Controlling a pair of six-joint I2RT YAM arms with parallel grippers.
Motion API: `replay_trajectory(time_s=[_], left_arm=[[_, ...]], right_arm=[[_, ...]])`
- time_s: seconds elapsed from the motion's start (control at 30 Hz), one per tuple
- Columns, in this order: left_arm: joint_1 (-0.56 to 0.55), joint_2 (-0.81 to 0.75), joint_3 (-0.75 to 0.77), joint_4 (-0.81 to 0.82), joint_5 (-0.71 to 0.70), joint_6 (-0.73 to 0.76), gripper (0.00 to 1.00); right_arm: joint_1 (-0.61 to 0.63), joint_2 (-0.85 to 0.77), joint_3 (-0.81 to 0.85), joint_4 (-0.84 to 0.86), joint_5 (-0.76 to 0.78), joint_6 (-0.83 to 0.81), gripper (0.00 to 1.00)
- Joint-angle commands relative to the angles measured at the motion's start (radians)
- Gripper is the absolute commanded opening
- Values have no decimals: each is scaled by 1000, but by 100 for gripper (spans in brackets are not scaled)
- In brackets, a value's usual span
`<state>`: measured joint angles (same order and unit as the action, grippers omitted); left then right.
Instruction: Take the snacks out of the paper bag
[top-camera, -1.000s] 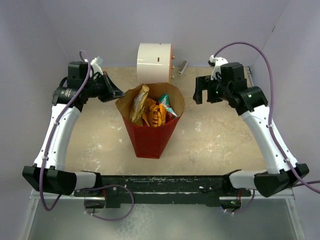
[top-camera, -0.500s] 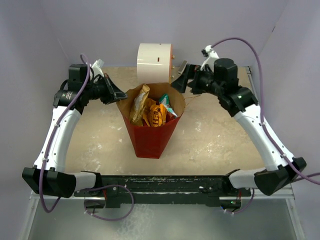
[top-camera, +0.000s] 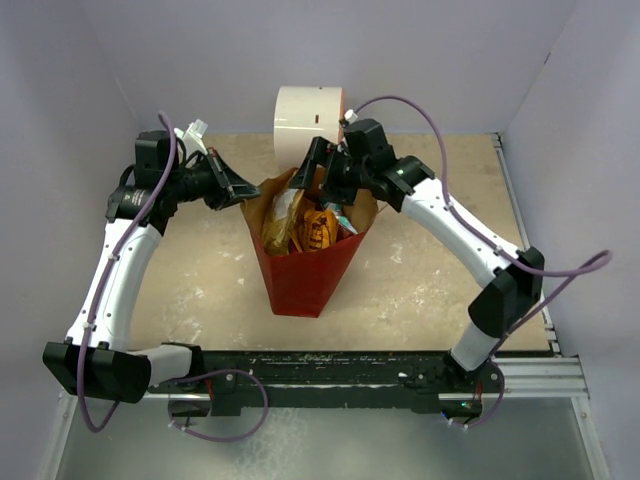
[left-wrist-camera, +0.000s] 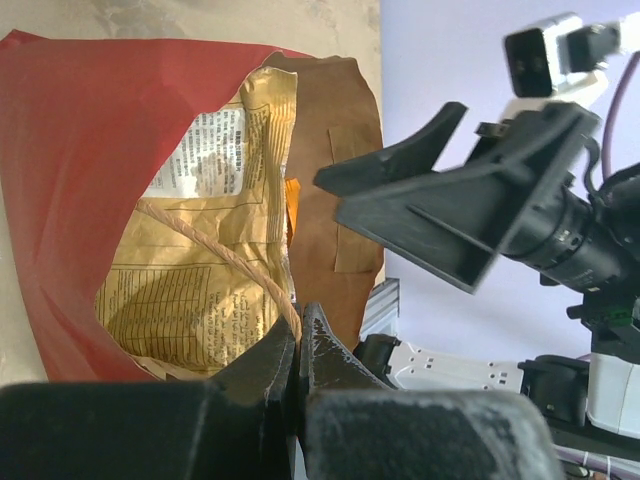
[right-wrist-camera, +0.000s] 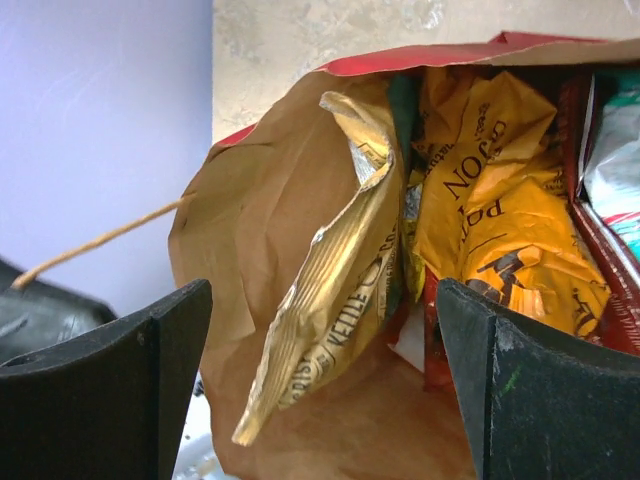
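With left hand (left-wrist-camera: 298, 345) pinching the twine handle (left-wrist-camera: 215, 245) to steady the paper bag (top-camera: 300, 275) on the counter (top-camera: 430, 270), lower spread right hand (top-camera: 325, 175) around the gold chip packet (right-wrist-camera: 335, 290) inside, closing gently near its top.

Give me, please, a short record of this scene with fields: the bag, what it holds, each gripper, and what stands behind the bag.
bag: red paper, upright on the table, mouth open
contents: gold chip bag, orange packet, teal packet, all inside
left gripper: shut on the twine handle, at the bag's left rim
right gripper: open, over the bag's mouth, holding nothing
behind the bag: white cylinder
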<state>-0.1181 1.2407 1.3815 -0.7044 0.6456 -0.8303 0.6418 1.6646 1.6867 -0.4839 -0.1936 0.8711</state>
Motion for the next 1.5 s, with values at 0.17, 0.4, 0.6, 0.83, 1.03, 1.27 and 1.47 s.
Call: replay_trajectory(time_s=[0.17, 0.4, 0.6, 0.83, 1.03, 1.27, 1.47], left_arm=[[5, -36, 13, 86, 52, -38, 0], [5, -43, -1, 98, 53, -41, 0], [5, -46, 0, 95, 48, -37, 0], [5, -54, -7, 86, 43, -35, 0], [5, -59, -6, 82, 19, -32, 0], [5, -59, 8, 66, -19, -20, 0], [5, -68, 10, 59, -54, -30, 0]], right_arm=[[72, 54, 88, -140, 151, 269, 93], [124, 151, 159, -171, 170, 246, 81], [131, 162, 151, -161, 182, 243, 60], [132, 153, 158, -162, 179, 227, 29], [133, 139, 225, -223, 199, 192, 7], [133, 99, 292, -246, 166, 160, 0], [132, 55, 386, -307, 182, 133, 0]])
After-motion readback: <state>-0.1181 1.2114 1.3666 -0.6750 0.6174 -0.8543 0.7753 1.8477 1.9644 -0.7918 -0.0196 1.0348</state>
